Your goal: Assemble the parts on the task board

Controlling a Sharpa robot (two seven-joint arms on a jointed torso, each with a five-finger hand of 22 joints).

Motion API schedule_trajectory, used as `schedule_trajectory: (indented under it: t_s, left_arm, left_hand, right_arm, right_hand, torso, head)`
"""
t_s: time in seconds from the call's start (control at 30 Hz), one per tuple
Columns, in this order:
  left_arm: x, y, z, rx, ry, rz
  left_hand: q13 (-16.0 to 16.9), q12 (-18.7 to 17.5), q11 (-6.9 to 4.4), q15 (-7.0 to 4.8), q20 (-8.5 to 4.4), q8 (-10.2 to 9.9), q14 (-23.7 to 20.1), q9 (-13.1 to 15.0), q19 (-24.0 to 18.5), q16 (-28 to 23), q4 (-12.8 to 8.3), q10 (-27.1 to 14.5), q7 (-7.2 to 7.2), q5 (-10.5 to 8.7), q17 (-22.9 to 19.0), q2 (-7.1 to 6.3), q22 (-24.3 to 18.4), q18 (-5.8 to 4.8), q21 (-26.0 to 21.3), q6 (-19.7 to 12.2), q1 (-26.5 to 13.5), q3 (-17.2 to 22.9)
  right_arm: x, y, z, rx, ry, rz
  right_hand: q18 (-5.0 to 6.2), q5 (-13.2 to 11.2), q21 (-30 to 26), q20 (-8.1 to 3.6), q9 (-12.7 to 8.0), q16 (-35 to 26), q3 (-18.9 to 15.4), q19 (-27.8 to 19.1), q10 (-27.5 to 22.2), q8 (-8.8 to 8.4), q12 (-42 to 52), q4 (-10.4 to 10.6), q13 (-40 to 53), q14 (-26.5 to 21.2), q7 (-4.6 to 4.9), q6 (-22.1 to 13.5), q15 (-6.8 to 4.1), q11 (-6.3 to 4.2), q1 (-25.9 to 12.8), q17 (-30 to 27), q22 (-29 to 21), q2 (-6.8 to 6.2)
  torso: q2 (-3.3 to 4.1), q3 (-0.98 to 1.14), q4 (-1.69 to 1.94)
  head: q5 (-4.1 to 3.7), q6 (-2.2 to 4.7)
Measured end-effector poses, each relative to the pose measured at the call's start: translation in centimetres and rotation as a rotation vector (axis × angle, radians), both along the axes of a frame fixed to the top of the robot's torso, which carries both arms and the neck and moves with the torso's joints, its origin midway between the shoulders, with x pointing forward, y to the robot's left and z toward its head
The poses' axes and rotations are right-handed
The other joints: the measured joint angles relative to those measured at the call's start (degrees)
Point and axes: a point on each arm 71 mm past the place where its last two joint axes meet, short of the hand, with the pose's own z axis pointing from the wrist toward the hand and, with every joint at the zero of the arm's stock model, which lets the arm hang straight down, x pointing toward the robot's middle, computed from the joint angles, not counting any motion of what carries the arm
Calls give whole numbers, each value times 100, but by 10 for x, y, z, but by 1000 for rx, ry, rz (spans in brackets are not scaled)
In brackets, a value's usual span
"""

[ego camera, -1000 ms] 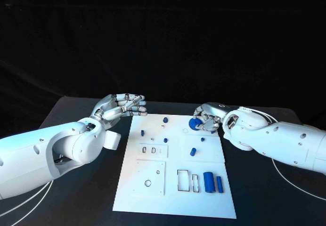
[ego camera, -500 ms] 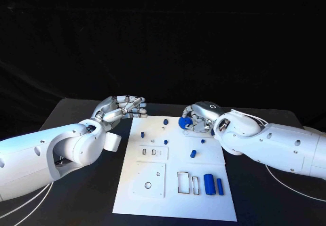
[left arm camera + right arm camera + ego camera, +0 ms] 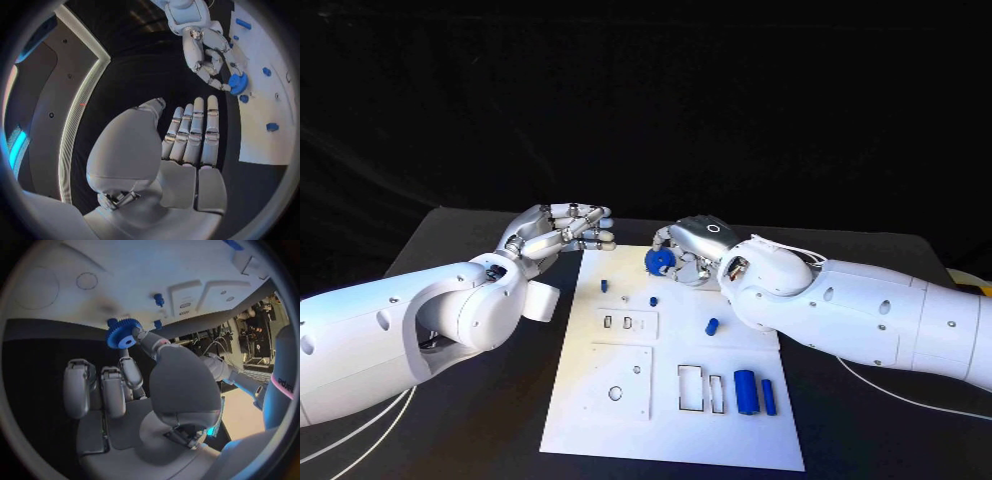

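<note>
Right hand pinches small blue toothed plastic gear above white task board, unseated; left hand beside, fingers together, empty; loose blue parts remain.

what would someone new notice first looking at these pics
Probably the right hand at the far end of the white task board, pinching a toothed blue gear between its fingers. Next, the left hand, holding nothing, just off the board's far left corner. Then the two blue cylinders lying side by side near the board's close right corner.
</note>
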Motion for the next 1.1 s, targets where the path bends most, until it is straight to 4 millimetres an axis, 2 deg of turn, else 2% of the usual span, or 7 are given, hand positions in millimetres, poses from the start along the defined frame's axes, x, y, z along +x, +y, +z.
schedule_trajectory:
  t_s: [0.1,0.4,0.73,0.9,1.1]
  left_arm:
    - [0,-1,0,-1,0,-2]
    - [1,-3,0,-2,0,-6]
    - [1,-4,0,-2,0,-6]
    - [1,-3,0,-2,0,-6]
    - [1,-3,0,-2,0,-6]
  left_hand:
    - [0,0,0,0,0,0,0,0,0,0,0,0,0,0,0,0,0,-1,0,0,0,0]
    - [-1,0,0,0,0,0,0,1,0,0,1,0,0,0,14,0,-7,0,0,0,0,32]
    - [-1,1,0,0,0,0,0,1,0,0,1,0,0,0,13,0,-7,0,0,0,0,32]
    - [-1,1,0,0,0,0,0,1,0,0,1,0,0,0,13,0,-6,0,0,0,0,32]
    - [4,1,0,0,0,0,0,1,0,0,1,0,0,0,19,0,-12,0,0,0,0,32]
  right_arm:
    - [1,5,-3,-4,-1,2]
    - [0,19,-17,-13,18,11]
    - [2,24,-22,-20,23,7]
    - [5,24,-23,-26,23,0]
    - [7,25,-25,-34,28,-5]
  right_hand:
    - [0,0,0,0,28,0,6,0,0,-11,0,6,0,0,0,0,0,0,-30,0,0,-31]
    - [1,-5,0,0,45,0,16,0,0,-22,0,16,7,0,1,-2,0,0,-46,0,-1,-16]
    - [1,-7,0,0,53,0,32,0,0,-55,0,32,5,0,8,-12,0,0,-77,0,-1,-17]
    - [1,-8,0,0,53,-1,32,0,0,-57,0,33,-30,0,9,-13,0,0,-130,-1,-1,-70]
    - [1,-7,-32,0,31,-1,65,-1,-52,-196,-78,66,-133,0,71,-175,0,52,-196,-1,3,-104]
  torso:
    - [4,2,-3]
    - [4,6,-9]
    - [0,9,-6]
    - [-4,9,-15]
    - [-8,9,-21]
  head:
    - [12,-3]
    - [29,-36]
    - [41,-62]
    - [47,-72]
    - [47,-70]
